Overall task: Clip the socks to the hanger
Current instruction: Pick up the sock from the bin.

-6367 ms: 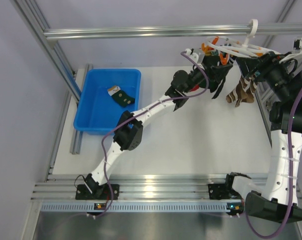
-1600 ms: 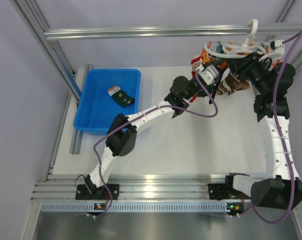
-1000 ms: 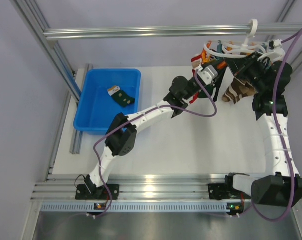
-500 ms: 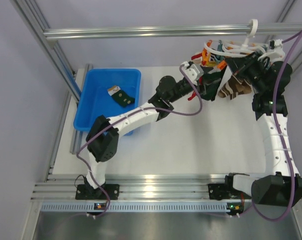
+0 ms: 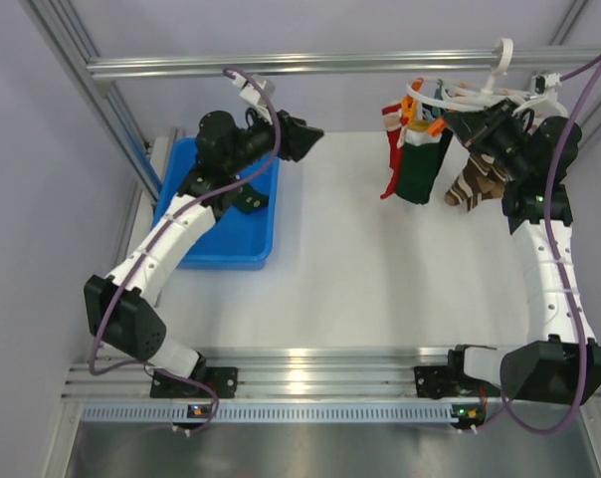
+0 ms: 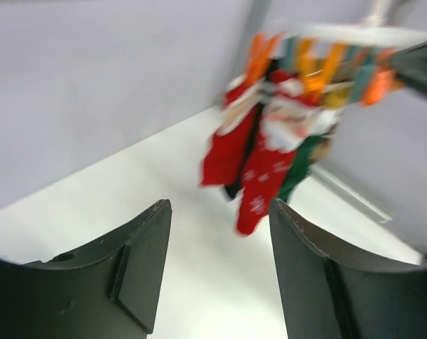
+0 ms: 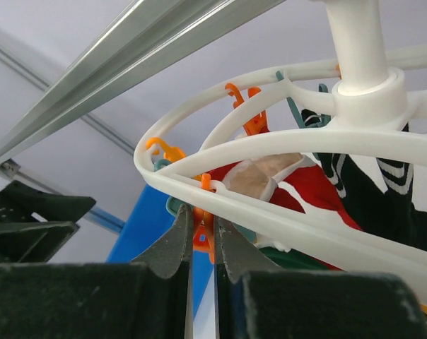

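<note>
Wide open and empty at the left end effector (image 6: 219, 205), hovering at 10 o'clock over the blue bin (image 5: 211, 249). Pinched shut on an orange peg (image 7: 203, 244) at the right end effector (image 7: 201, 220), 1 o'clock, under the hanger (image 7: 305, 138) ring. Red and green socks (image 5: 418, 169) clipped there, dangling above the bench (image 5: 380, 279).

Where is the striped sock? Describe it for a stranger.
Find the white hanger on the rail, far right. Socks dangle beneath it; the striped sock hangs rightmost, by the right arm. It alone has brown and cream stripes; those beside it are red and dark green.
</note>
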